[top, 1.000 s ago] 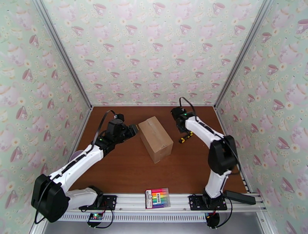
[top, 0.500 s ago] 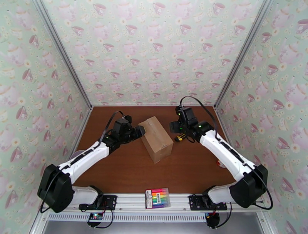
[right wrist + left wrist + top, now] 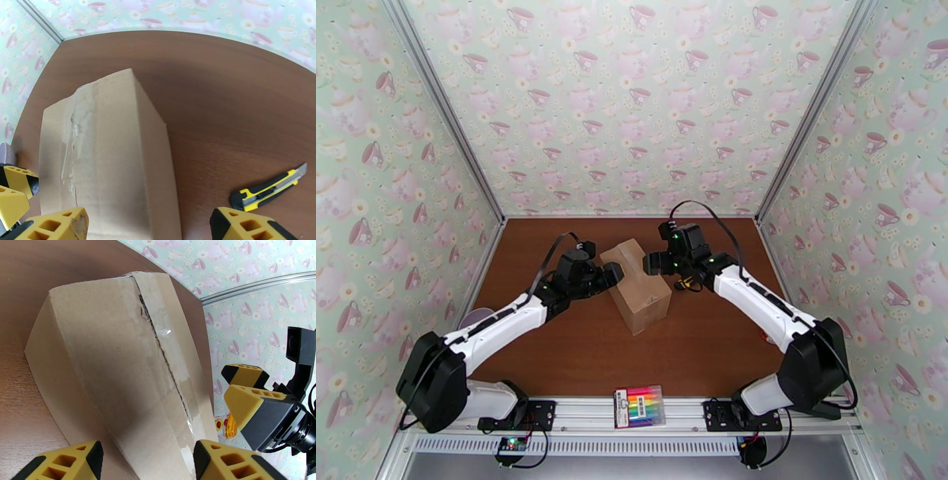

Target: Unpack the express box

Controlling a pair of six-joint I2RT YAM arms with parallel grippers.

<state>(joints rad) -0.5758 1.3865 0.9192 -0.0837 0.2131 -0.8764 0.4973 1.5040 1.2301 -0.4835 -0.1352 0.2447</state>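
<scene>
Hovering beside the box (image 3: pixel 634 286), I am holding my left gripper (image 3: pixel 612 273) and right gripper (image 3: pixel 651 263) open, maybe not touching it.

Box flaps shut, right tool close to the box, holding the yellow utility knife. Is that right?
No. The right tool is open and empty; the utility knife lies on the table, apart from it, as the right wrist view shows. The express box is shut, with the tool close to it.

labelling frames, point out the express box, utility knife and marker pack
express box (image 3: pixel 638 286): top external view, top face
utility knife (image 3: pixel 262 189): right wrist view, handle
marker pack (image 3: pixel 640 406): top external view, its middle
</scene>
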